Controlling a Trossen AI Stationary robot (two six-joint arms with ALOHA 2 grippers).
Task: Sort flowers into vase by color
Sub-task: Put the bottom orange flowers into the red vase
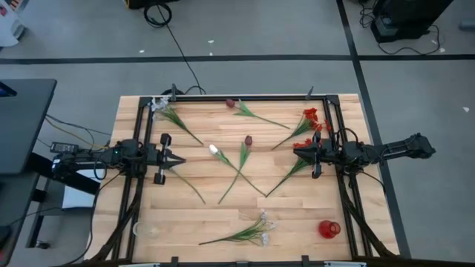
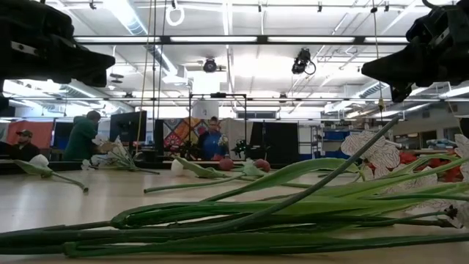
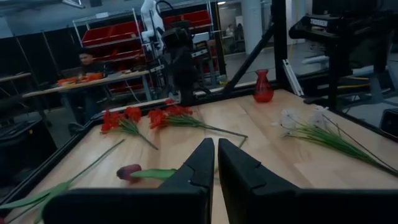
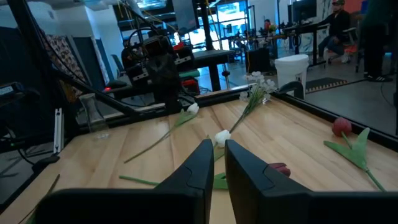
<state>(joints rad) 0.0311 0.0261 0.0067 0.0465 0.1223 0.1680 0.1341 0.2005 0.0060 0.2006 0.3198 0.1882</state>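
Your low view — both arms cropped at the top edge; white blossom spray (image 2: 377,152) blurred, its stems (image 2: 293,220) cut off left.

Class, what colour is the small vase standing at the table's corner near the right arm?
Red; the vase shows best in the left wrist view.

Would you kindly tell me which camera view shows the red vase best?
The left wrist view: the red vase stands upright, unobstructed, at the table's far edge. The high view shows it small, from above. The low and right wrist views do not show it.
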